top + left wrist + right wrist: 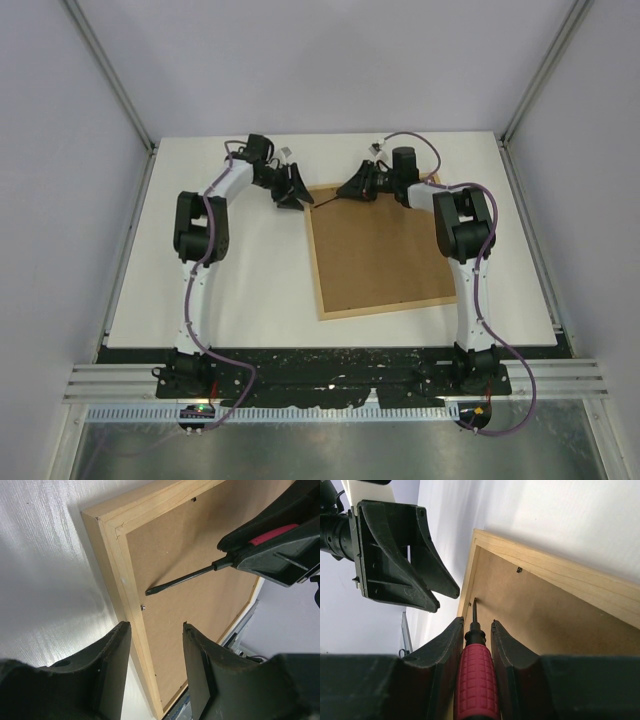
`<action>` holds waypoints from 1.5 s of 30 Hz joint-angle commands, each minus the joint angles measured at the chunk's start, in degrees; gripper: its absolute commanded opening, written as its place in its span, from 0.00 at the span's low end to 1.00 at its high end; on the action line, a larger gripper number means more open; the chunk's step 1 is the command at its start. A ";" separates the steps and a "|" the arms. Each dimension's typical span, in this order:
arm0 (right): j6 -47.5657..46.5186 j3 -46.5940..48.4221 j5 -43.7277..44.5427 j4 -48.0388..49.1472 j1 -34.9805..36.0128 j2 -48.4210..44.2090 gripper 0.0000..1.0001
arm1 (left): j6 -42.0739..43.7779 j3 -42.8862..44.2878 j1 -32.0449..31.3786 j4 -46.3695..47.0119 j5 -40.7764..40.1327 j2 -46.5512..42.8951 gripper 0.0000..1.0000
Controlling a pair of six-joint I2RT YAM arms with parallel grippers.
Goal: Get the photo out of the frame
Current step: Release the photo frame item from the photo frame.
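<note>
The frame lies back-up on the white table, its brown fibreboard back facing me. The photo is hidden under that back. My right gripper is shut on a red-handled screwdriver above the frame's far left corner. The screwdriver's tip is just over the back panel, close to a small metal tab by the left rail. My left gripper is open and empty, its jaws straddling that left rail from above. It also shows in the top view and the right wrist view.
Another small tab sits by the frame's far rail. The white table is bounded by grey enclosure walls and metal posts. The arm bases stand on a black plate at the near edge.
</note>
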 commanded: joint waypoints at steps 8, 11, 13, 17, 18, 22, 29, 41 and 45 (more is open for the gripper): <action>-0.07 -5.01 -3.37 6.66 0.96 -4.86 0.08 | -2.30 2.43 -0.36 2.29 0.99 1.26 0.47; 0.02 -5.10 -2.58 7.19 0.87 -4.86 0.08 | -2.48 2.43 -0.36 2.46 1.16 1.26 0.47; 0.54 -4.84 -1.96 7.54 0.96 -4.51 0.08 | -2.65 2.34 -0.36 2.46 1.16 1.26 0.47; 1.60 -4.31 -1.70 8.42 0.96 -4.34 0.08 | -2.74 2.17 -0.45 2.46 1.08 1.34 0.45; 1.60 -4.22 -1.70 8.42 0.96 -4.34 0.08 | -2.83 2.17 -0.45 2.55 1.16 1.43 0.45; 2.30 -2.99 -1.70 8.42 0.96 -3.90 0.08 | -3.00 2.17 -0.54 2.64 1.16 1.61 0.44; 1.34 -0.26 -1.43 6.75 0.87 -3.20 0.08 | -2.92 2.08 -0.72 2.72 1.34 1.52 0.43; -3.22 0.18 -0.38 3.24 0.87 -2.84 0.08 | -3.00 1.99 -0.80 2.72 1.25 1.61 0.42; -4.72 0.09 0.24 1.39 0.87 -2.67 0.08 | -3.00 1.99 -0.80 2.90 1.34 1.61 0.42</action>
